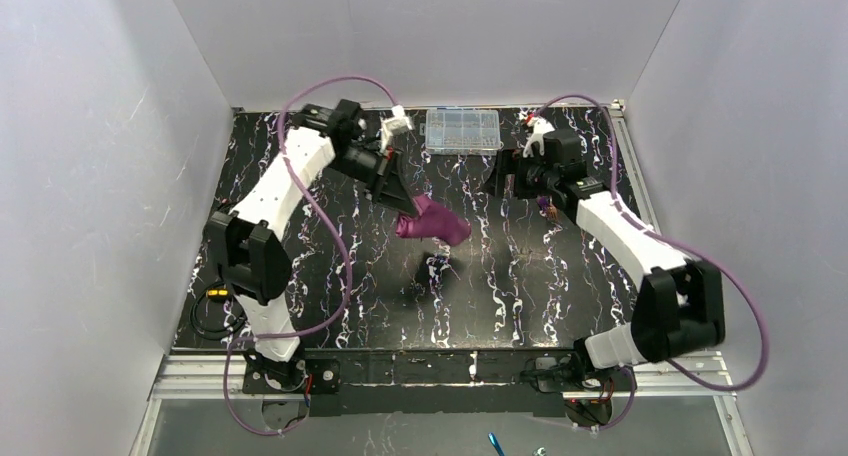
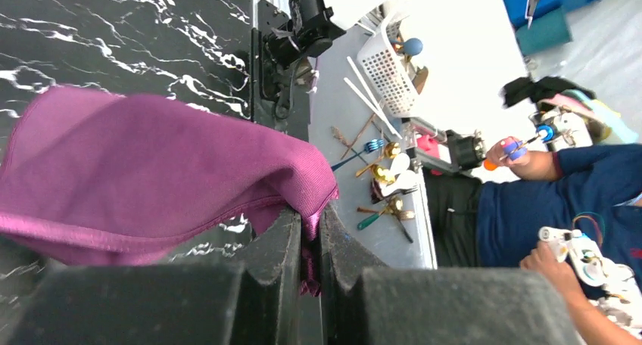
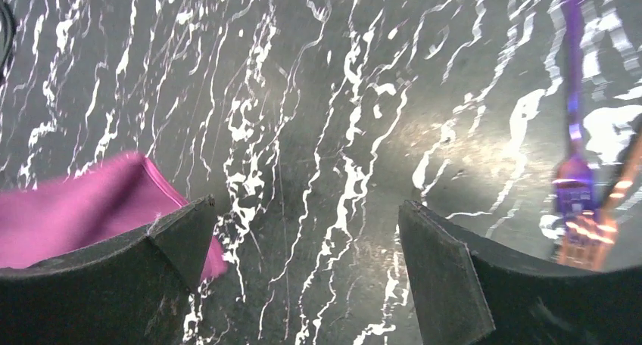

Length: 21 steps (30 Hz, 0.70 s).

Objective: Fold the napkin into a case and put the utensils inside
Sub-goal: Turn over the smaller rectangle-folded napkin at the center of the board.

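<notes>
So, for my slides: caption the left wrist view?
Left gripper pinching an edge of the plum napkin, held above the marbled table.

A: How is the overhead view lit?

B: Bright and even. The white walls [image 1: 100, 176] glow, and the dark surface [image 1: 550, 286] carries one soft shadow just near of the napkin [image 1: 432, 223].

A: And the wrist views?

B: In the left wrist view, the top, right of centre, is washed out white. The fingers [image 2: 242, 284] of the left claw [image 2: 310, 216], close to the lens, are out of focus. In the right wrist view, a pale glare lies on the surface right of centre, and the utensils [image 3: 575, 194] at the right edge smear into blur.
</notes>
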Available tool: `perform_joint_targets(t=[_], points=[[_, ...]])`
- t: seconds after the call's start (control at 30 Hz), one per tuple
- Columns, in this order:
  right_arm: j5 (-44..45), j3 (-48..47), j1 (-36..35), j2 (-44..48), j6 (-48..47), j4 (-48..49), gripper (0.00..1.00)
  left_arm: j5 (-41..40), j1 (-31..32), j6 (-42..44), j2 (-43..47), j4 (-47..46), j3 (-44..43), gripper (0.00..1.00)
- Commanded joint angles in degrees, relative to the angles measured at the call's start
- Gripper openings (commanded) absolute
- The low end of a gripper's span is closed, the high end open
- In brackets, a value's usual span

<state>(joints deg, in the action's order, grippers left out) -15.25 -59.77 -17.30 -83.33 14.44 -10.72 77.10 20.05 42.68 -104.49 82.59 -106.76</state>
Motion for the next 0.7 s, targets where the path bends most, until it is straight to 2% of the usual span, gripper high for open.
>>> perform_joint_targets(t=[0.0,0.03,0.07,0.1,0.17,0.2,0.23,0.33,0.37,0.43,0.5,0.67], points=[[11.9,-0.1,0.3,8.0,-2.1,-1.0,0.99,2.2,9.9,-30.7,2.9,-28.7,9.5,0.0],[12.5,-0.6,0.4,8.7,-2.5,-1.7,0.99,2.7,12.2,-42.2,2.8,-38.3,11.2,0.0],[12.7,-1.4,0.5,9.0,-3.1,-2.7,0.99,3.5,14.3,-48.9,1.9,-46.2,11.9,0.0],[13.4,-2.5,0.6,8.9,-3.3,-4.6,0.99,4.1,16.6,-52.0,0.5,-50.9,10.4,0.0],[12.9,-3.9,0.8,8.7,-3.7,-6.6,0.99,5.2,18.9,-54.3,-2.4,-54.3,7.8,0.0],[12.0,-4.0,0.9,8.8,-3.6,-6.4,0.99,5.4,19.6,-57.4,-2.7,-59.2,8.9,0.0],[10.7,-3.8,0.9,8.8,-3.4,-5.7,0.99,5.6,19.8,-64.5,-2.3,-68.9,11.8,0.0],[7.0,-2.3,0.9,7.4,-2.1,-2.7,0.99,3.4,18.9,-102.2,-1.9,-123.0,28.2,0.0],[6.5,-2.0,0.9,6.5,-1.3,-2.1,0.99,2.4,17.8,-113.3,-3.2,-136.7,31.7,0.0],[4.9,-1.5,0.9,4.8,-0.5,-1.2,0.98,2.9,13.9,-128.3,-6.5,-153.1,36.9,0.0],[3.0,-1.1,0.9,3.6,0.8,-0.1,0.96,4.2,7.9,-132.8,-7.9,-159.8,44.5,0.0],[-0.4,-0.1,-2.2,1.7,2.6,2.7,0.86,9.2,-3.8,-127.5,-12.5,-160.1,55.9,0.0]])
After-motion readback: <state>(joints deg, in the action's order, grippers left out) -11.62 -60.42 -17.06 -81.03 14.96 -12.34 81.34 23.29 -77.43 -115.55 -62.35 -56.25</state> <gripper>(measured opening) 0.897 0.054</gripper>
